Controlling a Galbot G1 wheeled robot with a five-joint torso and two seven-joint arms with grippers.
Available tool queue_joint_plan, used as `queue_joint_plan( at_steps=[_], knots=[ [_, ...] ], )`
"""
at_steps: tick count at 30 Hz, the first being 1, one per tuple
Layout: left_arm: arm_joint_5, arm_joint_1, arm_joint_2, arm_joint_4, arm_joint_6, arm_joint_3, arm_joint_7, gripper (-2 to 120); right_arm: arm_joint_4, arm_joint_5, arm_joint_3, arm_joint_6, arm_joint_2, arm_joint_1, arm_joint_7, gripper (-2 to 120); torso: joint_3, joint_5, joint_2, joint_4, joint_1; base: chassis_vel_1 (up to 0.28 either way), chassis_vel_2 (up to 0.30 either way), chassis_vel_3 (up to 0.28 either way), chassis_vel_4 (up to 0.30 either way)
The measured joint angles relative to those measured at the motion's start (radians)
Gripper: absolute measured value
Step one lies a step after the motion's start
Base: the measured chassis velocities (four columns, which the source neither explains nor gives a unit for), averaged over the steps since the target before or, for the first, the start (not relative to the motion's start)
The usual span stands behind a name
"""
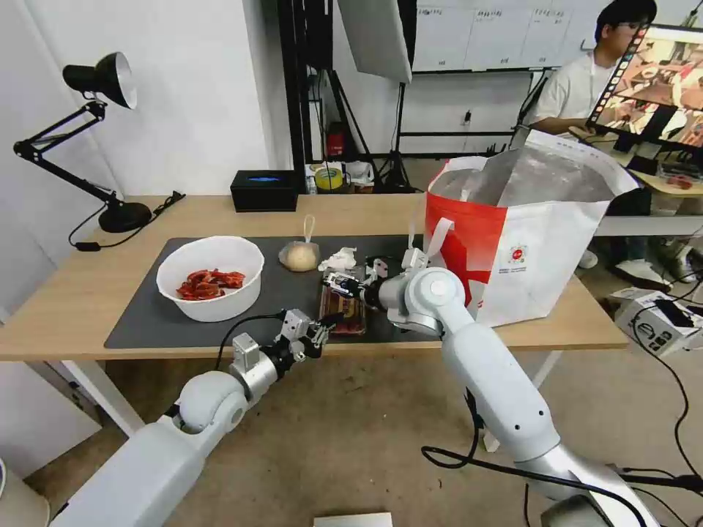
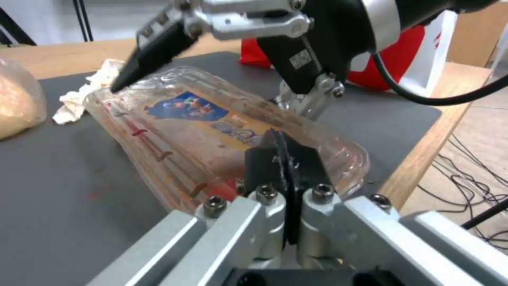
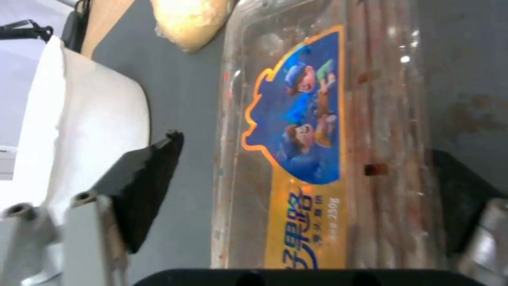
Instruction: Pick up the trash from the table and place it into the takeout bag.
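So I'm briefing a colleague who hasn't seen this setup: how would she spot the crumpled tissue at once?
Start at the dark grey mat on the table. Between the takeout bag and the knotted clear bag lies the crumpled tissue. It is the only loose white paper wad, flat and uncontained.

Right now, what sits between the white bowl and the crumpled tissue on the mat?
The knotted clear bag with its beige lump lies between the white bowl and the crumpled tissue, seen in the head view.
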Motion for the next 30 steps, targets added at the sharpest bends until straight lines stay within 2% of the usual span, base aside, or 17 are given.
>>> queue_joint_plan(
  at_steps=[3, 5, 10, 14, 17, 19, 21, 22, 24, 30],
  knots=[
    [-0.001, 0.003, 0.003, -0.005, -0.001, -0.006, 0.0, 0, 0.001, 0.014, -0.002, 0.0, -0.009, 0.002, 0.018, 71, 0.0, 0.0, 0.0, -0.0002, 0.0, 0.0, 0.0, 0.0, 0.0],
    [-0.001, 0.003, 0.003, -0.005, -0.001, -0.006, 0.0, 0, 0.001, 0.014, -0.002, 0.0, -0.01, 0.002, 0.02, 70, 0.0, 0.0, 0.0, -0.0002, 0.0, 0.0, 0.0, 0.0, 0.0],
    [-0.002, 0.008, 0.004, -0.008, -0.004, -0.014, 0.0, 0, 0.002, 0.015, -0.002, 0.0, -0.015, -0.007, 0.029, 46, 0.0, 0.0001, 0.0, 0.0001, 0.0, 0.0, 0.0, 0.0, 0.0],
    [-0.002, 0.01, 0.004, -0.011, -0.004, -0.016, 0.0, 0, 0.003, 0.015, -0.001, 0.001, -0.014, -0.014, 0.029, 38, 0.0, 0.0001, 0.0, 0.0006, 0.0, 0.0, 0.0, 0.0, 0.0],
    [-0.003, 0.012, 0.006, -0.016, -0.005, -0.019, 0.0, 0, 0.006, 0.015, 0.002, 0.001, -0.012, -0.026, 0.029, 24, 0.001, 0.0005, 0.0, 0.0015, 0.0, 0.0, 0.0, 0.0, 0.0],
    [-0.003, 0.012, 0.007, -0.016, -0.005, -0.019, 0.0, 0, 0.006, 0.015, 0.002, 0.001, -0.012, -0.026, 0.029, 22, 0.001, 0.0005, 0.0, 0.0015, 0.0, 0.0, 0.0, 0.0, 0.0],
    [-0.004, 0.018, 0.008, -0.02, -0.005, -0.027, 0.0, 0, 0.009, 0.016, 0.006, 0.001, -0.012, -0.034, 0.028, 8, 0.001, 0.0005, 0.0, 0.0016, 0.0, 0.0, 0.0, 0.0, 0.0],
    [-0.004, 0.018, 0.008, -0.02, -0.005, -0.027, 0.0, 0, 0.009, 0.016, 0.006, 0.001, -0.012, -0.034, 0.028, 8, 0.001, 0.0005, 0.0, 0.0016, 0.0, 0.0, 0.0, 0.0, 0.0],
    [-0.006, 0.025, 0.011, -0.027, -0.005, -0.034, 0.0, 0, 0.011, 0.017, 0.011, 0.001, -0.014, -0.037, 0.028, 1, 0.001, 0.0006, 0.0, 0.0016, 0.0, 0.0, 0.0, 0.0, 0.0],
    [-0.022, 0.046, 0.021, -0.05, -0.015, -0.061, -0.019, 0, 0.014, 0.017, 0.031, 0.0, -0.015, -0.043, 0.024, 0, 0.001, 0.0003, 0.0, 0.0013, 0.0, 0.0, 0.0, 0.0, 0.0]
  ],
)
